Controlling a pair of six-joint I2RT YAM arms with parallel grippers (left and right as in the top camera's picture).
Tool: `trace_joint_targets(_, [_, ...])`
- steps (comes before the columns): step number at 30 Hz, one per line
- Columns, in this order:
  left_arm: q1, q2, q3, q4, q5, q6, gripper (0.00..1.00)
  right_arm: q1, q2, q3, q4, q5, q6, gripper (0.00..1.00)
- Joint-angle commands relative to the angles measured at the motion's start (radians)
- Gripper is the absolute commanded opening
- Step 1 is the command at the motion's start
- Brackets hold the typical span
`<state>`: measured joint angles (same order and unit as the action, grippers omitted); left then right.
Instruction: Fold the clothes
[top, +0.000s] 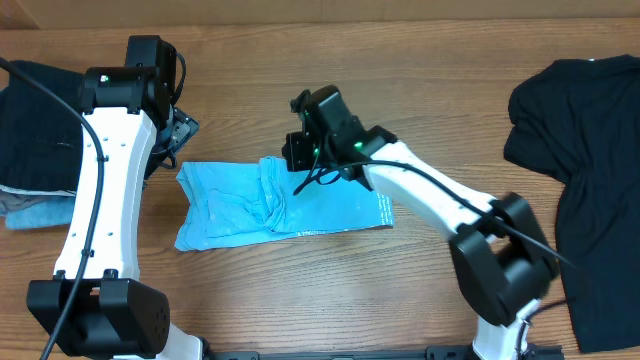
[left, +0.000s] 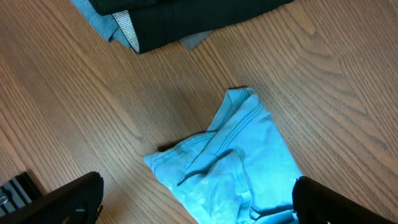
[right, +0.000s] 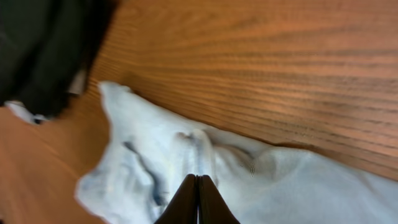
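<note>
left tool (left: 196, 202) wide open over T-shirt (top: 240, 205) | right tool (right: 198, 180) closed, empty above T-shirt fold | tabletop (top: 400, 90): folded garments (top: 30, 130) left, black shirt (top: 590, 150) right

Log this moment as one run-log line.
task: fold clothes | blue T-shirt: bunched, part-folded | left claw: open above its corner | right claw: shut, empty above its fabric ridge

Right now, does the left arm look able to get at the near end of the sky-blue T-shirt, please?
Probably yes: the left fingers stand open right over the sky-blue T-shirt, nothing lies between, the folded garments sit off to one side, and the right fingers hover shut and empty over the cloth farther along.
</note>
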<state>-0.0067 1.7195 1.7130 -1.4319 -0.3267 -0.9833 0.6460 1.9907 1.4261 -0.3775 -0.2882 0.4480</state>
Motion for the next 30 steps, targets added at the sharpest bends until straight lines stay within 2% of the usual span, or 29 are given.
trace_joint_targets(1, [0.0, 0.005, 0.01, 0.0, -0.02, 0.021, 1.0, 0.022, 0.086, -0.006, 0.04, -0.005, 0.014, 0.05])
trace_joint_targets(5, [0.0, 0.005, 0.01, 0.0, -0.02, 0.022, 1.0, 0.037, 0.146, -0.006, 0.113, -0.004, 0.031, 0.05])
trace_joint_targets(7, [0.0, 0.005, 0.01, 0.0, -0.02, 0.021, 1.0, 0.037, 0.147, -0.006, 0.154, -0.003, 0.031, 0.16])
trace_joint_targets(11, [0.0, 0.005, 0.01, 0.0, -0.02, 0.022, 1.0, 0.021, 0.129, 0.009, 0.217, -0.032, 0.023, 0.18])
trace_joint_targets(16, [0.0, 0.005, 0.01, 0.0, -0.02, 0.022, 1.0, -0.043, 0.029, 0.03, 0.116, -0.196, 0.023, 0.18])
trace_joint_targets(24, [0.0, 0.005, 0.01, 0.0, -0.02, 0.022, 1.0, -0.049, -0.032, 0.023, -0.16, -0.2, -0.011, 0.16])
trace_joint_targets(27, [0.0, 0.005, 0.01, 0.0, -0.02, 0.022, 1.0, -0.034, -0.031, -0.012, -0.163, -0.2, -0.01, 0.04])
trace_joint_targets(30, [0.0, 0.005, 0.01, 0.0, -0.02, 0.022, 1.0, -0.004, -0.025, -0.046, -0.161, -0.2, -0.01, 0.04])
